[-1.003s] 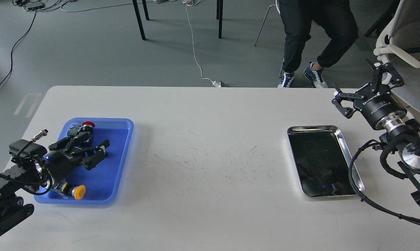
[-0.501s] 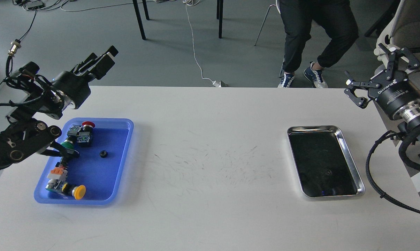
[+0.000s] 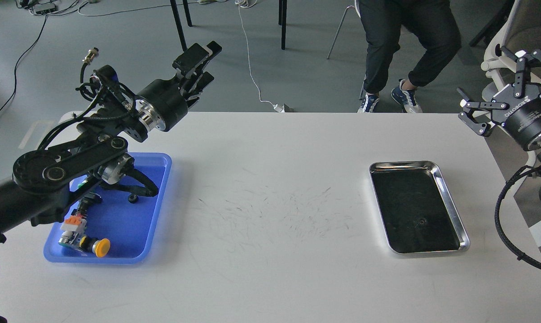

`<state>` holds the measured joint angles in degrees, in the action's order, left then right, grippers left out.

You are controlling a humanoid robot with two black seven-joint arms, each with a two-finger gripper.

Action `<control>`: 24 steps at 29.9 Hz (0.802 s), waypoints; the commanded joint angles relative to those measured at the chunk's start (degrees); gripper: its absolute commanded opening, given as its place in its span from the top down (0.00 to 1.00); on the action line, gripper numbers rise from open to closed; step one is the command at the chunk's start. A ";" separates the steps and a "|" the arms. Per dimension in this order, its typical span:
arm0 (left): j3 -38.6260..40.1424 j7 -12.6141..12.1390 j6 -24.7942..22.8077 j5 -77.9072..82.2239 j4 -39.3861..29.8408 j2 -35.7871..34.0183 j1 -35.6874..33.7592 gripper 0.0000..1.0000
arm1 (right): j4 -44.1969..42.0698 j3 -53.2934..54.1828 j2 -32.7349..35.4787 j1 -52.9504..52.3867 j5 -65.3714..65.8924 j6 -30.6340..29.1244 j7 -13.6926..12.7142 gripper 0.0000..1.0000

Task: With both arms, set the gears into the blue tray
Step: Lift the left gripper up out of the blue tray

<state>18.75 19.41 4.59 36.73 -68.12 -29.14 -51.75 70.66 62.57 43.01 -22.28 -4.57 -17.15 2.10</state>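
While one small black gear (image 3: 133,198) lies on the floor of the blue tray (image 3: 160,197), partly under a cable of the left arm, nothing sits between either pair of jaws. The left gripper (image 3: 201,63) is raised well above and beyond the tray, past the table's far edge, pointing up and right — I cannot tell whether its fingers are parted or pressed. The right gripper (image 3: 503,78) hangs off the table's right side, jaws spread wide and holding nothing, well apart from the gear. Push-button switches share the tray — a yellow-capped one (image 3: 100,247) at its near end. An unloaded silver tray (image 3: 441,179) rests on the white table (image 3: 270,278).
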 commanded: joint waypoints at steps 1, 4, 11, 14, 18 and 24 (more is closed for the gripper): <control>0.67 -1.04 -0.11 -1.66 -1.23 -0.04 -0.02 0.04 | 3.85 0.80 1.36 2.75 0.00 -0.34 0.01 0.03; 0.94 -2.01 -0.28 -6.56 -0.70 0.14 -0.19 0.04 | 7.55 2.29 3.30 5.66 -0.17 -0.43 0.10 0.03; 6.99 -5.52 -1.07 -15.89 6.40 3.56 0.33 0.04 | 16.16 5.02 12.42 11.98 0.44 -0.61 -0.34 0.03; 9.54 -7.46 -2.83 -19.75 9.75 5.14 0.77 0.04 | 20.20 3.62 19.89 13.48 5.42 -0.52 -0.69 0.03; 10.60 -7.90 -3.19 -21.88 14.49 6.46 1.56 0.04 | 25.65 -1.04 28.60 13.31 21.67 -0.17 -0.69 0.03; 12.10 -8.08 -4.85 -25.13 17.23 6.12 2.35 0.03 | 28.83 -2.36 35.11 11.73 45.57 -4.63 -3.50 0.02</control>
<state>30.18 11.34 0.62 13.25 -51.80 -22.61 -49.90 99.01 60.76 75.31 -9.71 29.00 -18.41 0.76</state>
